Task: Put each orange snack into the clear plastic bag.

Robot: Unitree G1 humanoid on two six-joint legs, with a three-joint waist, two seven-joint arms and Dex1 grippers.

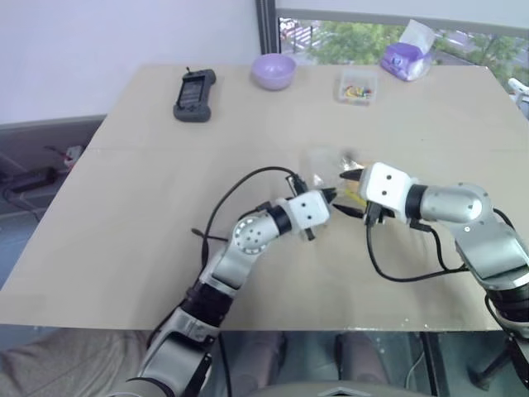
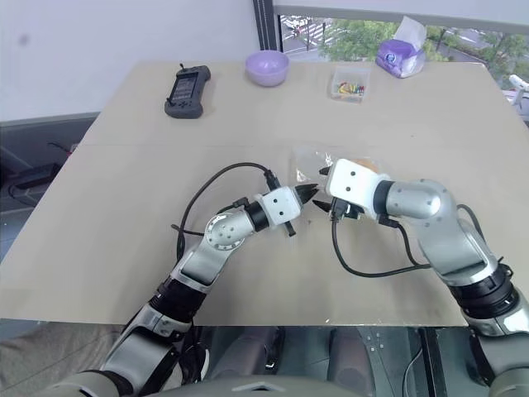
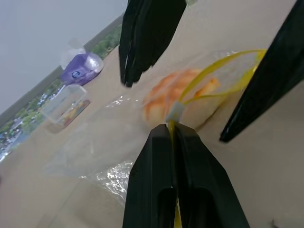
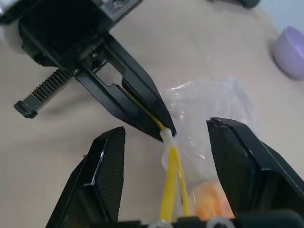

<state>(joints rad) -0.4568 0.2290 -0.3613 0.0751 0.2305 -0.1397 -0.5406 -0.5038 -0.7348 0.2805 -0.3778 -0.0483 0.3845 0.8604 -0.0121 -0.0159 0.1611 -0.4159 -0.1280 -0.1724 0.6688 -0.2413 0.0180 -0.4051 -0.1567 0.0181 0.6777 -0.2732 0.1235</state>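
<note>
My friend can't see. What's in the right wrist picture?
The left gripper pinches the yellow strip of the crinkly clear plastic bag, with the round orange snack inside. The right gripper is open around that strip, above the tan table.

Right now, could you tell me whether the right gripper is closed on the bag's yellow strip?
No, the right gripper stands open with its fingers on either side of the yellow strip, which the left gripper pinches.

Mid-table, the left gripper (image 2: 312, 194) and the right gripper (image 2: 327, 175) meet tip to tip at the clear plastic bag (image 2: 312, 162), which seems to hold the orange snack (image 2: 364, 164). Along the table's far edge: black handset (image 2: 187, 90), purple bowl (image 2: 267, 68), small clear box (image 2: 350, 86)
</note>
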